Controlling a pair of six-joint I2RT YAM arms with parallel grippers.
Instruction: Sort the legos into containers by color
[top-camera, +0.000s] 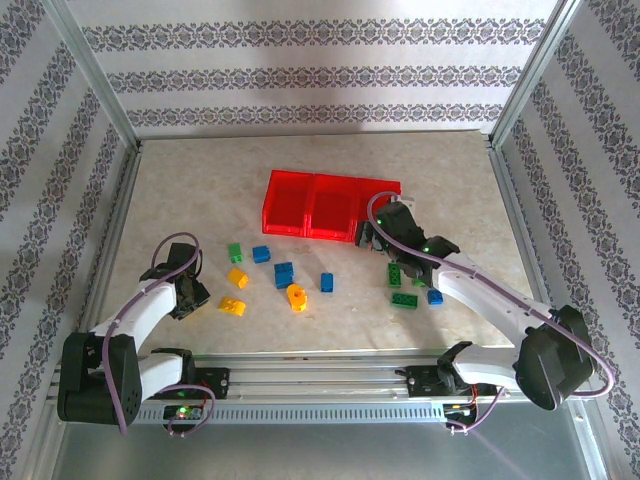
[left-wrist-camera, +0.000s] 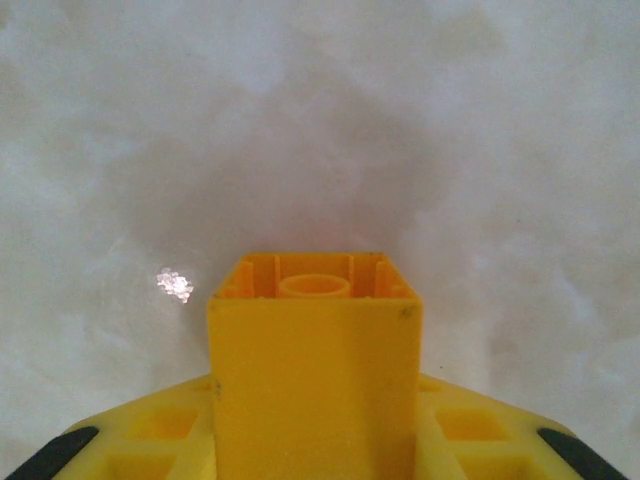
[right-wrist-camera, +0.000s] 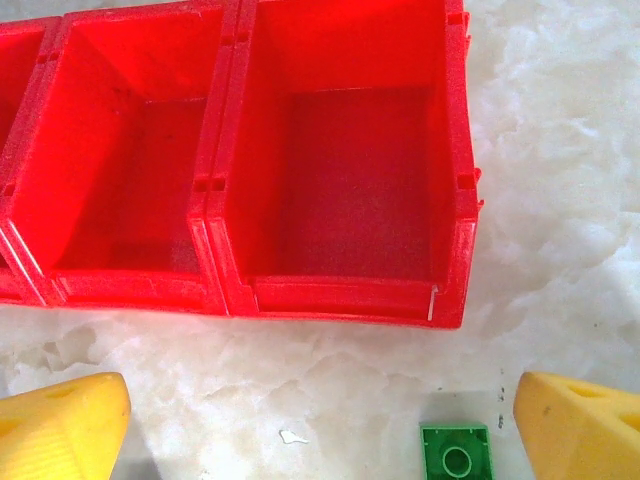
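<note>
The left end effector (top-camera: 188, 298) is clenched on a yellow brick (left-wrist-camera: 315, 370). Its wrist camera shows the brick standing on end between the two yellow fingers (left-wrist-camera: 150, 440), hollow underside facing away, just above the pale marbled tabletop (left-wrist-camera: 450, 150). The grip looks centred and square.

The step in hand appears to be carrying this brick to the tray. A good way would be to lift it straight up before moving across, so it clears the loose legos between this arm and the tray, then let go low inside one compartment so it does not bounce out.

The right end effector (right-wrist-camera: 320, 425) is released, with its fingers spread wide. A green brick (right-wrist-camera: 457, 452) lies hollow side up on the tabletop between them, nearer the right finger. This arm hovers just before the tray's right-hand compartment, so the left or middle one is likely the safer choice for yellow.

The red tray (right-wrist-camera: 340, 300) is shallow, glossy plastic with three square compartments in a row, at the middle of the tabletop beyond the bricks. The two compartments seen clearly are empty. Blue (top-camera: 284, 274), green (top-camera: 235, 252) and yellow (top-camera: 232, 307) bricks lie scattered near its front.
</note>
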